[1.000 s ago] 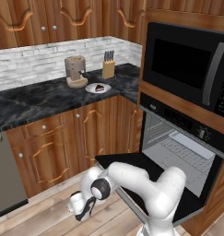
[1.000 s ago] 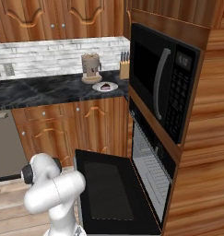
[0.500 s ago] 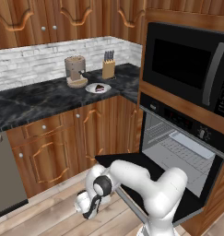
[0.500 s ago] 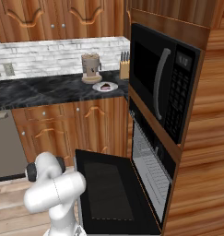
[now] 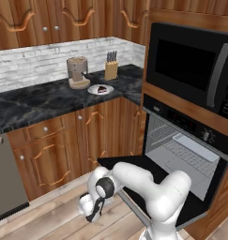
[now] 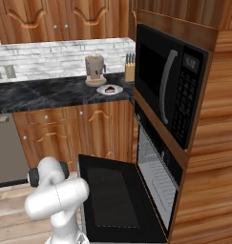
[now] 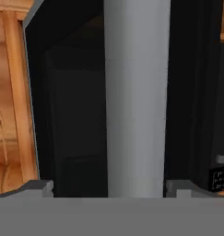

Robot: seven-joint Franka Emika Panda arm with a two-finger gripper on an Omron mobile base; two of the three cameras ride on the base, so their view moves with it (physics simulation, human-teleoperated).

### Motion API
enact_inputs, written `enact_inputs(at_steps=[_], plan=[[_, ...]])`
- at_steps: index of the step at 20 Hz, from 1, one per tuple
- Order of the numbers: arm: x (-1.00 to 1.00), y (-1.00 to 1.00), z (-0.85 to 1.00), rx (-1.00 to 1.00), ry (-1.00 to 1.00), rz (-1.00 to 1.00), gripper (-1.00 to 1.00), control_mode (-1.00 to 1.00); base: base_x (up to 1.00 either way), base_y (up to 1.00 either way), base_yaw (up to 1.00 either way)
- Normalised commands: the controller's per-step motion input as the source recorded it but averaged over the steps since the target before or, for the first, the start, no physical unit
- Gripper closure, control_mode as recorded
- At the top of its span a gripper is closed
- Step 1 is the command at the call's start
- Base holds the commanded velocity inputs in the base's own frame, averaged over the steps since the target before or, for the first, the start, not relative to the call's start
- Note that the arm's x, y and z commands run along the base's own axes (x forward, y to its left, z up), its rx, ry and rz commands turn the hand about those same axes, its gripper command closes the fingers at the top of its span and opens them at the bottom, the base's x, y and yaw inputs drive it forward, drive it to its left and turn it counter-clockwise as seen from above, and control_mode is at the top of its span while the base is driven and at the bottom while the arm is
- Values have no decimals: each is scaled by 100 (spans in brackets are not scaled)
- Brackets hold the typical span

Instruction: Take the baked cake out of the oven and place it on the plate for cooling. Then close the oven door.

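The baked cake [image 5: 102,88] [image 6: 109,88] lies on the plate [image 5: 94,90] [image 6: 116,90] on the black counter. The oven [image 5: 188,147] [image 6: 153,167] stands open, and its oven door [image 5: 134,164] [image 6: 112,200] hangs partly open, its front edge tilted up. My gripper [image 5: 93,216] [image 7: 109,186] is low, at the door's front edge. In the hand view the door's silver bar handle [image 7: 136,92] runs between my fingertips [image 7: 37,186], with a gap only on the left. The gripper is open.
A black microwave [image 5: 195,70] sits above the oven. A pale baking tray [image 5: 195,147] rests on the oven rack. A coffee grinder [image 5: 78,72] and a knife block [image 5: 110,70] stand behind the plate. A dishwasher [image 5: 7,183] is at the left, with wood floor below.
My hand has shifted slightly right and up toward the door's front edge. The cake, plate and oven door have not moved.
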Motion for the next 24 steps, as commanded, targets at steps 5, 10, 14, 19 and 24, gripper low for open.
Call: enact_inputs(at_steps=[5, 10, 14, 19, 24], plan=[[9, -55, 23, -6, -27, 0, -100, -100, 0, 0, 0], [29, -70, 36, -8, -21, 0, -100, -100, 0, 0, 0], [51, -84, 61, -11, -15, 0, -100, -100, 0, 0, 0], [61, -98, 85, -9, -4, 0, -100, -100, 0, 0, 0], [61, -100, 98, -3, 0, 0, -100, -100, 0, 0, 0]])
